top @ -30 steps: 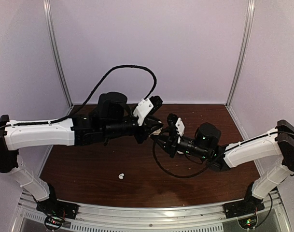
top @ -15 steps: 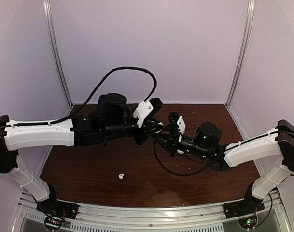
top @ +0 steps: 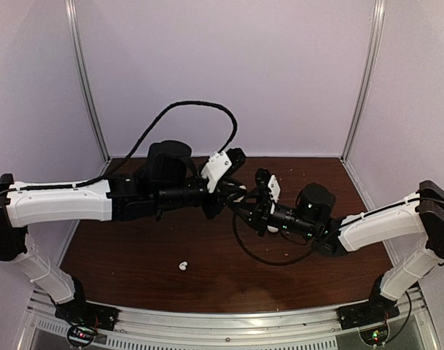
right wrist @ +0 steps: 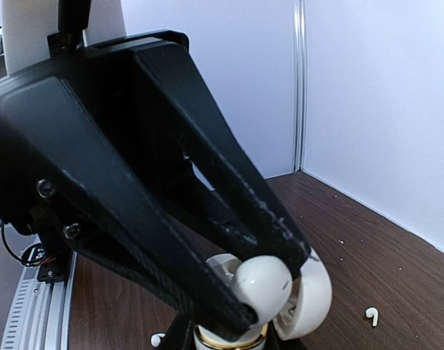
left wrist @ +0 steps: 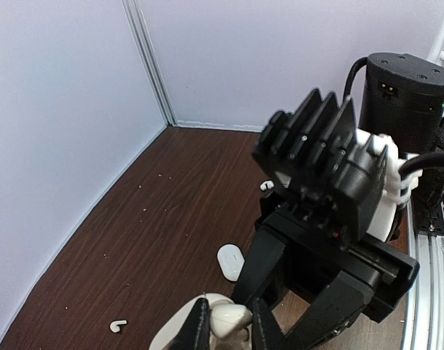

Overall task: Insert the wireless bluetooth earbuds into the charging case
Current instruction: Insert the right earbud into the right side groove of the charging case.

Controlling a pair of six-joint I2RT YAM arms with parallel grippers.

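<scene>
My left gripper [left wrist: 229, 312] is shut on a glossy white earbud [left wrist: 231, 321], held by its rounded head. In the right wrist view that earbud [right wrist: 263, 286] hangs right over the open charging case [right wrist: 223, 340], a white shell with a gold rim and its lid [right wrist: 313, 295] tipped back. My right gripper [right wrist: 232, 344] is shut on the case from below, its fingers mostly hidden. From above, both grippers [top: 240, 195] meet over mid-table. Whether the earbud touches the case's socket I cannot tell.
A loose earbud [top: 183, 266] lies on the brown table near the front. Others lie further back [left wrist: 266, 186]. A second, closed white case [left wrist: 231, 261] rests flat under the arms. Pale walls enclose the table.
The two grippers have barely moved above mid-table. Both grips are unchanged.
</scene>
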